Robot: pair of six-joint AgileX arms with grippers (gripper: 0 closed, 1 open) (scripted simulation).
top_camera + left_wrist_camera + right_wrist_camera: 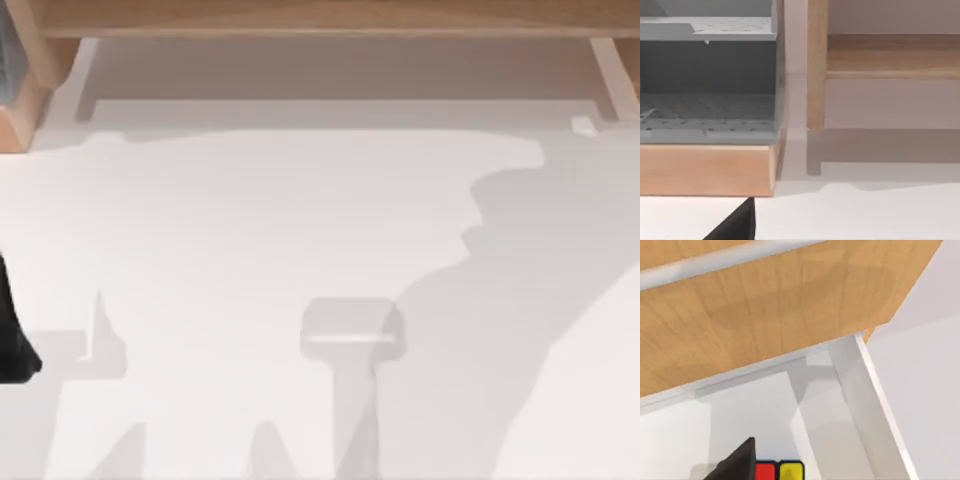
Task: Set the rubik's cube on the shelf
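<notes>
The rubik's cube (778,471) shows a red and a yellow tile at the lower edge of the right wrist view. It sits right beside one black finger (740,461) of my right gripper (771,476), which is not yet shut on it. The cube lies in an open white drawer; the shelf (765,310) is a long light-brown wooden board on wooden uprights (875,390). In the top view the shelf (320,15) runs along the far edge. My left arm (12,340) is parked at the left edge of the table.
A grey perforated rack on a wooden base (707,167) stands at the far left, next to the shelf's wooden side panel (816,65). The white table (250,220) under and in front of the shelf carries only shadows.
</notes>
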